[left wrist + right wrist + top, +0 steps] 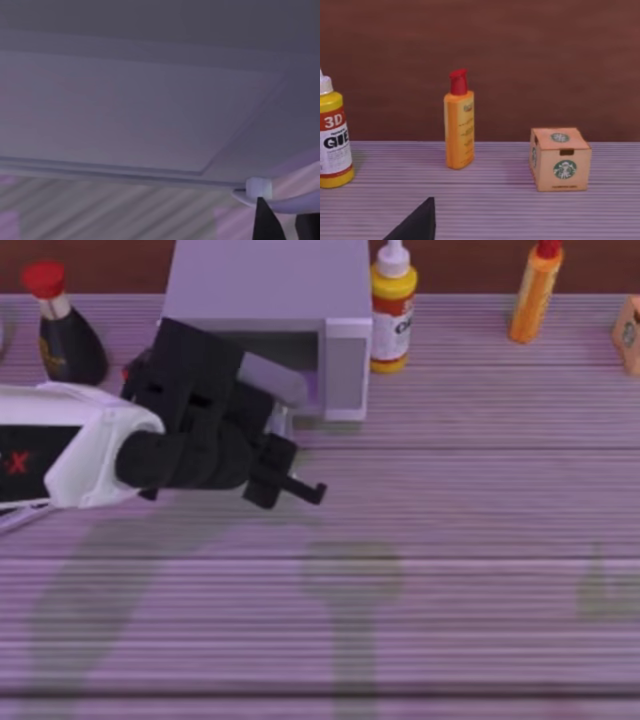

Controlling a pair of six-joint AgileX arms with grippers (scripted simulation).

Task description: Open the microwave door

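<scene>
Microwave [265, 290] at 12 o'clock on tabletop [450, 540]; microwave door [272, 378] swung ajar. Left claw [290, 475] at door edge, finger spread impossible to tell. Right claw unseen.

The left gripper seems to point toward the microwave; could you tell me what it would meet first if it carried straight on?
Most likely the microwave door: it fills the left wrist view close ahead, and from above the left gripper sits at the microwave front. Depth is unclear, so contact may already exist.
</scene>
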